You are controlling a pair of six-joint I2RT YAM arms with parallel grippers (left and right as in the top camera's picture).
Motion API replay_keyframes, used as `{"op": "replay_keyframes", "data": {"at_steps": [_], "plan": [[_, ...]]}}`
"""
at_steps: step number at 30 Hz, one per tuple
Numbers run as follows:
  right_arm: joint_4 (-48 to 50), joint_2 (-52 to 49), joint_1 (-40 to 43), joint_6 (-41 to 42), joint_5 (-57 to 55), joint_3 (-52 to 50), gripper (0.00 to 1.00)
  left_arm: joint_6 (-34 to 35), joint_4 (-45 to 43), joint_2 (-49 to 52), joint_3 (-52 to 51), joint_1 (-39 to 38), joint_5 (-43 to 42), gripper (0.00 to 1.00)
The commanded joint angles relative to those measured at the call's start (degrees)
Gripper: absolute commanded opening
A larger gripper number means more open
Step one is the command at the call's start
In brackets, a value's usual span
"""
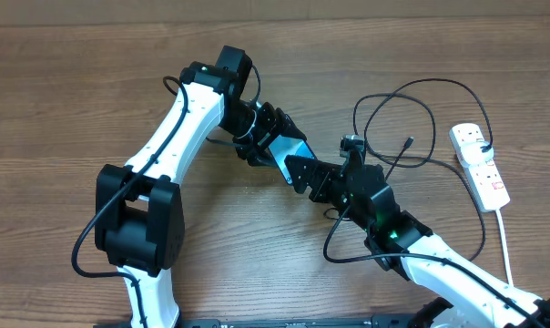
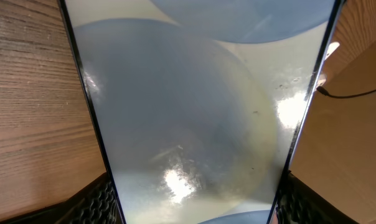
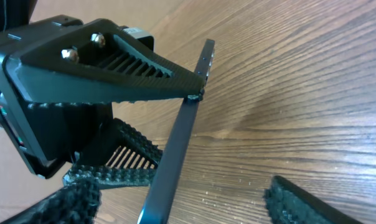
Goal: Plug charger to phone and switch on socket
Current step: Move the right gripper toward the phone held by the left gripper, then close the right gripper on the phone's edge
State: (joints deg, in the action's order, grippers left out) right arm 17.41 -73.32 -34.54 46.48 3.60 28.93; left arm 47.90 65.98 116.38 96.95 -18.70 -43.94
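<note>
Slim dark-framed, blue-screened smartphone, pinched across its width by left gripper, sits between spread jaws of right gripper; best held steady, thin black looped charger cable lying ungrasped.

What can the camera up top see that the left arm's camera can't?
Only the overhead view: the whole left arm and right arm, the white socket at the right, and the charger looping near it. Only the left wrist view: the phone screen up close with shiny glare, and the black pads of the left jaws on either side. Both: the phone, the wooden table, and some black cable.
</note>
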Motion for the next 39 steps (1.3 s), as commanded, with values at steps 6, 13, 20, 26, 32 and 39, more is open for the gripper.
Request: {"op": "replay_keyframes", "data": {"at_steps": [6,13,20,26,32,39], "plan": [[3.2,-1.1,-0.3,2.0,-2.6,1.2,0.71,0.3,-0.5,0.2,1.7,0.3,-0.4,0.58],[5.6,-4.2,-0.3,3.8,-2.5,1.2,0.69,0.4,-0.5,0.2,1.7,0.1,1.5,0.58],[5.7,-4.2,-0.3,4.4,-2.5,1.2,0.67,1.0,-1.8,0.2,1.7,-1.2,3.9,0.58],[6.1,-4.2,-0.9,4.5,-2.5,1.2,0.62,1.9,-3.2,0.2,1.7,-2.6,4.0,0.58],[6.2,-4.2,-1.1,4.5,-3.6,1.2,0.57,2.6,-3.3,0.2,1.7,-3.2,3.8,0.58],[6.3,-4.2,-1.1,4.6,-3.6,1.2,0.49,5.1,-3.5,0.2,1.7,-3.7,3.8,0.58]]}}
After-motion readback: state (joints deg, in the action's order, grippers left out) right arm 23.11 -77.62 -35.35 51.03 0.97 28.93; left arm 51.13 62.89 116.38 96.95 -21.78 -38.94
